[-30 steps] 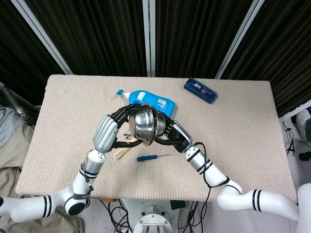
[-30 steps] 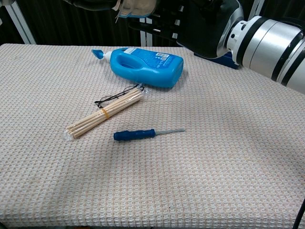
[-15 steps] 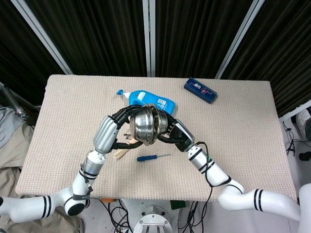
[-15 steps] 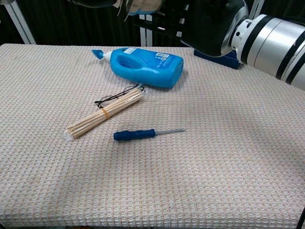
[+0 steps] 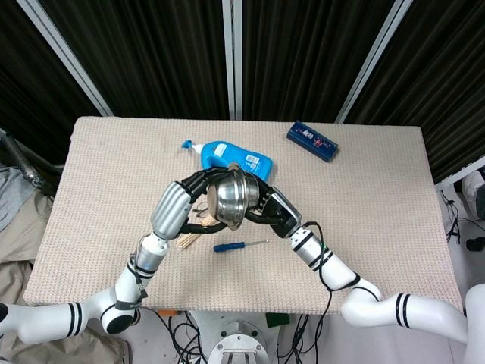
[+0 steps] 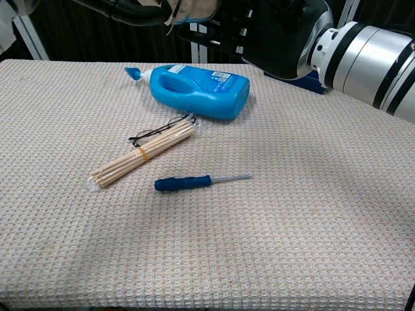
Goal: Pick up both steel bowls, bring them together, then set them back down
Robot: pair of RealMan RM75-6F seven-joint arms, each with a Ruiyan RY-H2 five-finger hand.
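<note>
Your left hand (image 5: 176, 211) and right hand (image 5: 270, 210) each grip one of two bowls (image 5: 230, 199) (pressed together, aloft) between their fingers.

Two steel bowls (image 5: 230, 199) (pressed together), one bottle (image 6: 200, 89), one screwdriver (image 6: 184, 183).

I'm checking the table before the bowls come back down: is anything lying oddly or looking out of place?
Yes, two things. The blue bottle lies on its side rather than upright. A pair of glasses is tucked against the bundle of wooden sticks, partly under it. Nothing looks spilled. The screwdriver lies flat, apart from the rest.
</note>
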